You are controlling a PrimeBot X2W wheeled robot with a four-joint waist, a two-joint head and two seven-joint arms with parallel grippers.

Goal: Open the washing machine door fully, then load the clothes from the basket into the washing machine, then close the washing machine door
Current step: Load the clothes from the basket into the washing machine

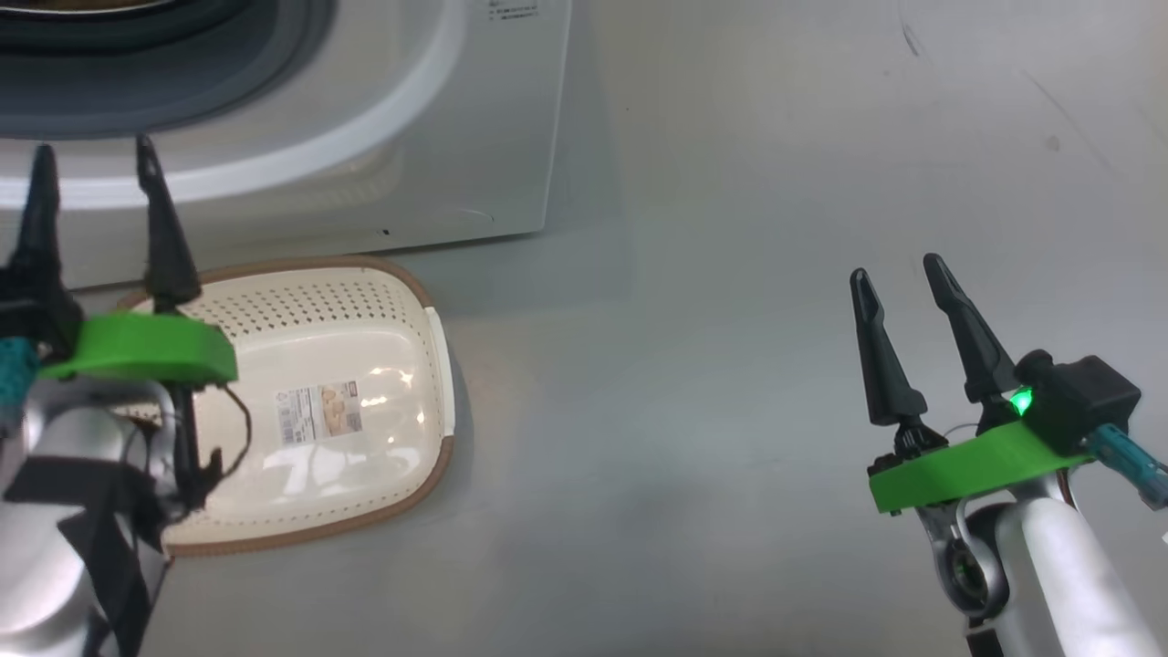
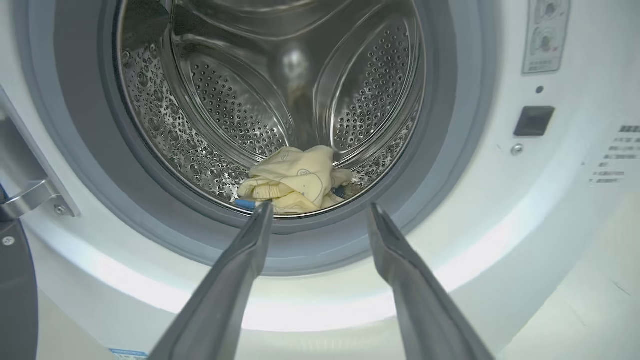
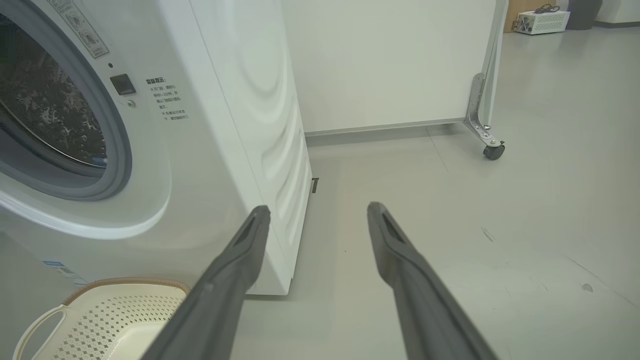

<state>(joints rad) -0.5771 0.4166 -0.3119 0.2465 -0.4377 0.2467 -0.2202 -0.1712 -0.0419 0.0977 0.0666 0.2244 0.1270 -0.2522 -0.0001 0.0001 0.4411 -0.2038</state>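
Evidently loading is done: the clothes [image 2: 295, 180] lie in the washing machine [image 2: 500, 225] drum [image 2: 225, 100], and the basket [image 1: 301, 319] sits bare on the floor [image 1: 730, 365]. The left claw [image 1: 91, 146] and right claw [image 1: 894, 266] both gape, holding nothing. The next move is swinging the washing machine door [image 2: 15, 300] shut; it is seemingly that dark edge beside the hinge.

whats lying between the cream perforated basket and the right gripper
Nothing: in the head view the stretch between the cream perforated plastic basket and the right gripper is bare grey floor.
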